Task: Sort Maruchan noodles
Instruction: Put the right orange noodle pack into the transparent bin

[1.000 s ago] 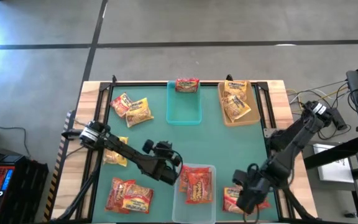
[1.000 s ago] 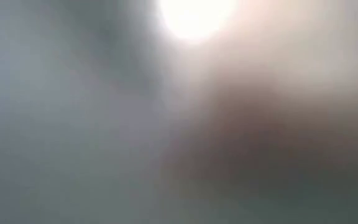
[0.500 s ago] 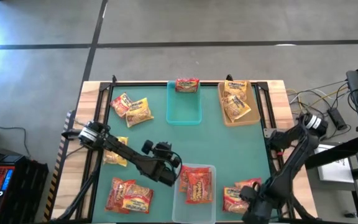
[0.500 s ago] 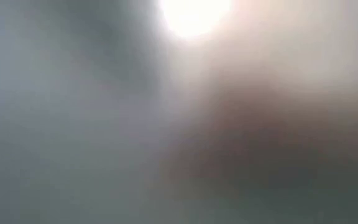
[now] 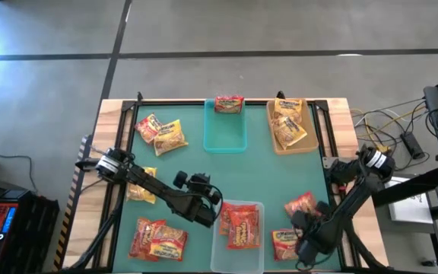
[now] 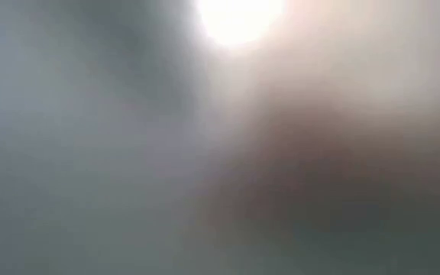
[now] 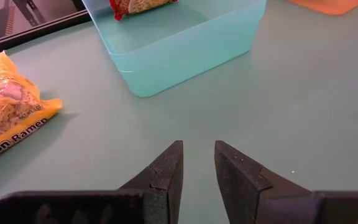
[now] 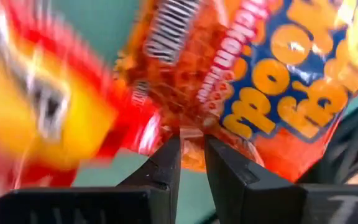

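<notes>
Maruchan noodle packets lie scattered on the green mat. My right gripper [image 5: 310, 222] [image 8: 192, 146] points down at the near right, shut on an orange packet [image 5: 301, 205] [image 8: 272, 81]. Another red packet [image 5: 287, 242] lies beside it. My left gripper [image 5: 211, 199] [image 7: 197, 155] hovers mostly shut and empty beside the clear bin [image 5: 217, 247], which holds red-orange packets. The teal bin [image 5: 225, 137] has a red packet [image 5: 229, 104] at its far end. The tan bin [image 5: 274, 137] holds yellow packets. The low view is a blur. My right gripper pinches the orange packet's crimped edge [image 8: 191, 132] between its two fingers, coming from above and pointing down. The packet spreads away from the fingertips. I cannot tell whether its far part rests on the mat.
More packets lie at the far left [image 5: 162, 133], under the left arm [image 5: 139, 190] and at the near left [image 5: 158, 237]. A black frame rail [image 5: 329, 133] runs along the mat's sides. Bare mat lies between the bins.
My right gripper has sunk toward the mat at the near right and tipped until it points straight down. The orange packet now shows farther from the near edge than before. The gap between its fingers has not changed.
</notes>
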`<state>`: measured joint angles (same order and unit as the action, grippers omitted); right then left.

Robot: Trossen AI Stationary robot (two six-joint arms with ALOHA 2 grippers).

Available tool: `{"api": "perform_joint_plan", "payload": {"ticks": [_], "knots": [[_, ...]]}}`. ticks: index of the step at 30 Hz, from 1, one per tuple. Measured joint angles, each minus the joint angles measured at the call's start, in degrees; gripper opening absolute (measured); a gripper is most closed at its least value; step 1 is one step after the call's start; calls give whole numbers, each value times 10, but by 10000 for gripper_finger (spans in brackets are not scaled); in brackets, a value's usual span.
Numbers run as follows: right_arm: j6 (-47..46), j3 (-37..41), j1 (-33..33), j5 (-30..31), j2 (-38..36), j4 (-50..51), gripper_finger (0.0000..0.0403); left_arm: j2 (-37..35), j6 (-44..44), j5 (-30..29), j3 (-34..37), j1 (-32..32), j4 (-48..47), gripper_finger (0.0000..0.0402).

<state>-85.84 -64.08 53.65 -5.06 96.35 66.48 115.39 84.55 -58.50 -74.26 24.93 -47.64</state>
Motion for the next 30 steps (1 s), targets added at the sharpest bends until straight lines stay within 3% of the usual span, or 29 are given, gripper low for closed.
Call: {"api": "perform_joint_plan", "payload": {"ticks": [6,11,17,25,30], "knots": [[98,21,-65,176,-7,4,63,0,-1,0,0,0,0,75],[185,25,-144,237,-7,6,63,0,-15,0,0,0,0,75],[174,9,-179,170,-49,43,63,0,-16,0,0,0,0,75],[-8,27,-133,141,-119,126,63,0,-24,0,0,0,0,75],[-61,53,-130,50,-127,124,63,0,-29,0,0,0,0,75]]}}
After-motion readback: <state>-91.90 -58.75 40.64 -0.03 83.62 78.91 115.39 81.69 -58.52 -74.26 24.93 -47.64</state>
